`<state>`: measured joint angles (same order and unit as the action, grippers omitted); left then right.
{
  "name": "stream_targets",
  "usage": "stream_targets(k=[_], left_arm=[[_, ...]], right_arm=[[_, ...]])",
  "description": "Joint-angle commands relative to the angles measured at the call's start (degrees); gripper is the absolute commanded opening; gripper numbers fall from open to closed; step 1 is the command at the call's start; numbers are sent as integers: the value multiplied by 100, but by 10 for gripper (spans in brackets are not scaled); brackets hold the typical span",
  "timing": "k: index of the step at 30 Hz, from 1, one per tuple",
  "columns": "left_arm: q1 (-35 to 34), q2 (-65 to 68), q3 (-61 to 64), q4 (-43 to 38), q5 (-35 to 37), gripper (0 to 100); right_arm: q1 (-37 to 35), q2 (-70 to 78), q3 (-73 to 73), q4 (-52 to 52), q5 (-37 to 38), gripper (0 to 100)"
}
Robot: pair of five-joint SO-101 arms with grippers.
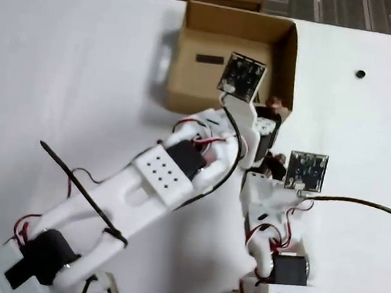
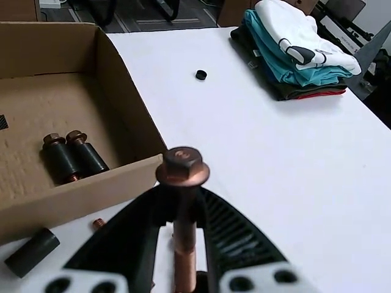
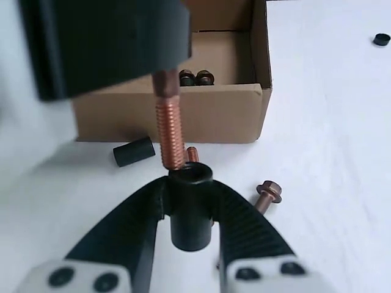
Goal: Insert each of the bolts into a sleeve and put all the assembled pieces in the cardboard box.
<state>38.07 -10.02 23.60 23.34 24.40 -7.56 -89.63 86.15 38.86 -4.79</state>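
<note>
The left arm (image 1: 141,190) stretches out low to the near wall of the cardboard box (image 1: 189,82), with the right arm (image 1: 272,219) folded up short beside it. The left gripper (image 2: 182,204) is clamped on a copper bolt (image 2: 182,171), held head up. Just in front of the box, the right gripper (image 3: 189,204) grips a black sleeve (image 3: 190,213) upright beneath it, the bolt's threaded tip at the sleeve's rim.

Left arm (image 1: 142,183): stretched out long on a diagonal toward the cardboard box (image 1: 189,75), with the wrist at the box's front wall. Left gripper (image 2: 182,196): jaws closed on a bolt (image 2: 182,166).

Right arm (image 1: 271,226): folded shorter, wrist just short of the box's front corner on its own side. Right gripper (image 3: 190,194): jaws clamped on a sleeve (image 3: 190,229), close against the left gripper, just before the box.
</note>
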Motion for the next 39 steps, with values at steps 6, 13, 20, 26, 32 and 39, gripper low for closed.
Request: stream_targets(k=[6, 13, 20, 26, 32, 39], left_arm=[[193, -18, -40, 53, 79, 22], [193, -35, -57, 88, 88, 22], [211, -35, -31, 308, 308, 22], [325, -44, -48, 492, 325, 22], [352, -44, -48, 492, 325, 22], [413, -18, 4, 510, 334, 23]], right_arm=[[-198, -171, -299, -251, -26, 19], [-215, -163, -264, -259, -26, 19], [-207, -163, -264, -268, -26, 19], [31, -163, -264, -409, -26, 19], [48, -163, -264, -444, -26, 19], [57, -163, -273, -470, -26, 19]])
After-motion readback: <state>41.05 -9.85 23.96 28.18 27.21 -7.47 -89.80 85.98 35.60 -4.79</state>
